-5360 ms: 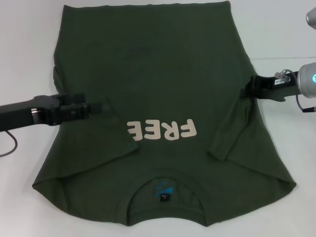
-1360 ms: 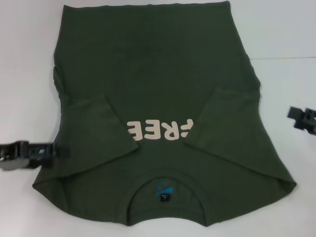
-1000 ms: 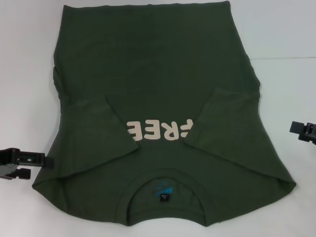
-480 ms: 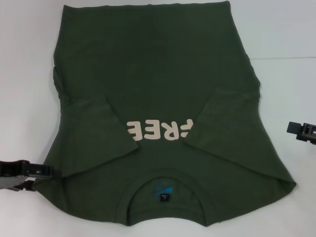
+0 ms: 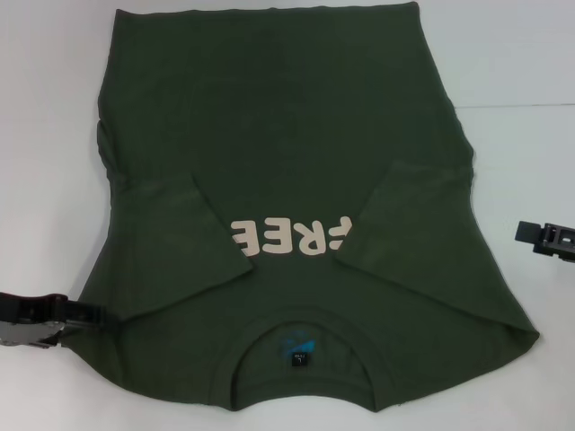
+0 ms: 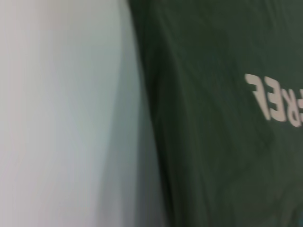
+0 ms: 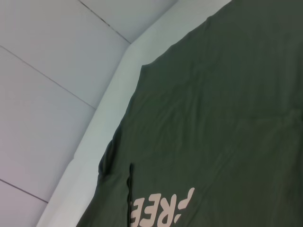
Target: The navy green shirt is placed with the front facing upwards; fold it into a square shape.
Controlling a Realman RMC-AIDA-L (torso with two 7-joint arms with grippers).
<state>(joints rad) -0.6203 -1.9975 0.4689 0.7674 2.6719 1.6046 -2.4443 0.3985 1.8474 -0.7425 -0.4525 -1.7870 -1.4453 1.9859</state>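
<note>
L claw (image 5: 90,313) moved onto shirt (image 5: 287,162) edge.

Dark olive-green shirt (image 5: 287,144) with cream "FREE" lettering (image 5: 289,237), white table (image 5: 45,135).

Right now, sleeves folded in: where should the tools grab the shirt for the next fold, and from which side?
Probably the two shoulder corners nearest the robot. The shirt lies flat, collar toward the robot, sleeves tucked over the chest. The left tool sits at the left corner's edge; the right tool is off the cloth. Come in low from each outer side, pinch the edges, then carry them toward the far hem.
</note>
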